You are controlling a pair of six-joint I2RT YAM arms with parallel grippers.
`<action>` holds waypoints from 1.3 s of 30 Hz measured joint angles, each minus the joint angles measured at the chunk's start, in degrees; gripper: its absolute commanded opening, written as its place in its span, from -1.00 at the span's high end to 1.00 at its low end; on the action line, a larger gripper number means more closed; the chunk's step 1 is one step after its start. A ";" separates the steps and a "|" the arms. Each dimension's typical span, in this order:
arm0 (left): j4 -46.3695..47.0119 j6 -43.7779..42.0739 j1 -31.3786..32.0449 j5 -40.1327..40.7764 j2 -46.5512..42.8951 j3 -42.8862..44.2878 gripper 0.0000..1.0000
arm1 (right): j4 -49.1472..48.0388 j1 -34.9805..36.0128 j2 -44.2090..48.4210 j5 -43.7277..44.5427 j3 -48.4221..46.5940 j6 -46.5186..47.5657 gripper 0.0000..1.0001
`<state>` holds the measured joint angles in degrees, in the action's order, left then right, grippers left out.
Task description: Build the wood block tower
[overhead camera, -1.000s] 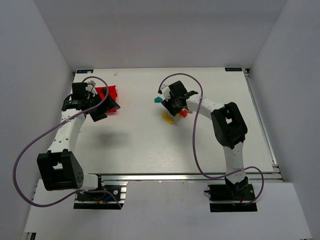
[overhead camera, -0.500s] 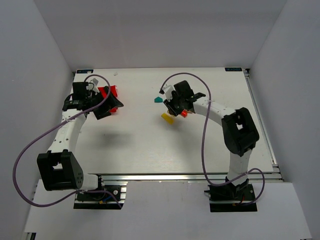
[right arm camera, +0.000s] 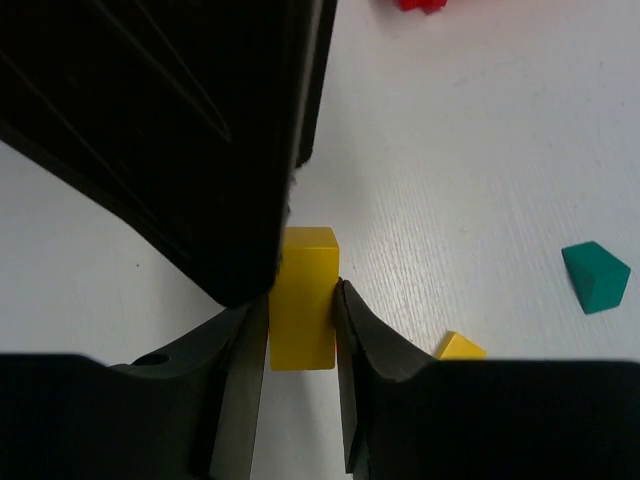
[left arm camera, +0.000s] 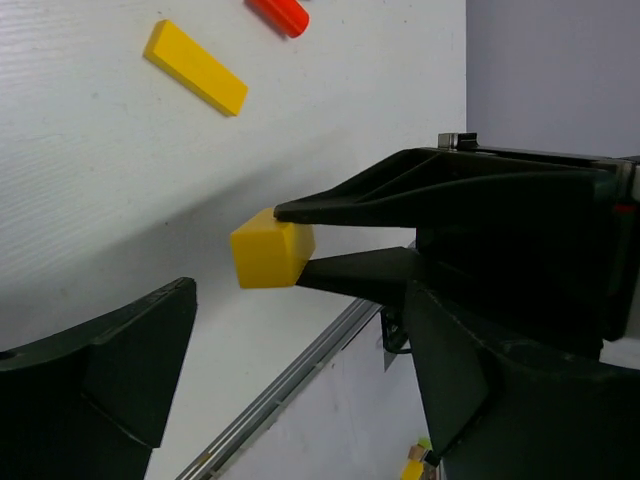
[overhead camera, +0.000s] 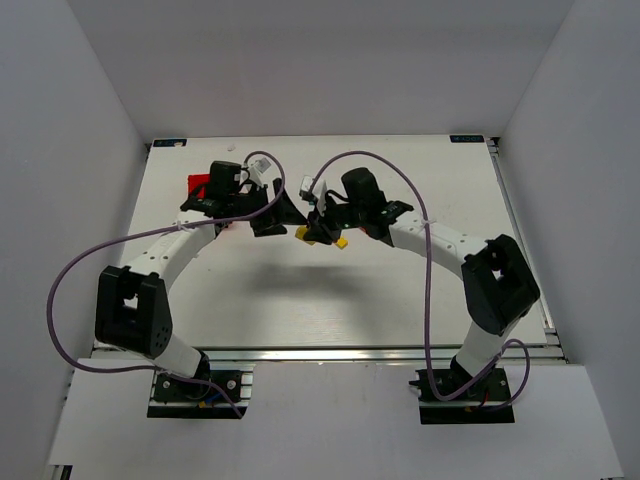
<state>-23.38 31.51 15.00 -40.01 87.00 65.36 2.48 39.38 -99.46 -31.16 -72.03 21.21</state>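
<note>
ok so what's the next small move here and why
Probably ease the left end effector forward until its fingers flank the yellow block. The right end effector is shut on that block, and the left one stands open facing it, not touching it yet, which looks like a handover setup.

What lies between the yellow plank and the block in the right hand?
Only bare table, seen in the left wrist view, separates the plank from the yellow block in the right hand.
</note>
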 measured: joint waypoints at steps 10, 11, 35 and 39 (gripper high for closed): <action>0.96 1.11 4.20 2.29 0.87 0.42 -0.45 | -7.69 0.57 4.90 -0.90 5.44 -2.86 0.67; 0.92 1.20 4.39 2.64 0.87 0.50 -0.39 | -8.44 0.57 5.46 -0.83 5.92 -3.13 0.67; -17.44 -1.29 6.49 38.51 7.50 11.85 1.00 | -7.13 -1.07 14.75 24.85 15.91 -11.65 -0.56; -16.94 -2.78 7.34 44.35 13.03 10.97 1.00 | -4.26 -2.82 16.98 33.44 17.64 -14.36 -0.62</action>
<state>-40.32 28.73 22.35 4.34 100.03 76.34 -1.78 36.56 -82.48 2.28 -54.39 6.85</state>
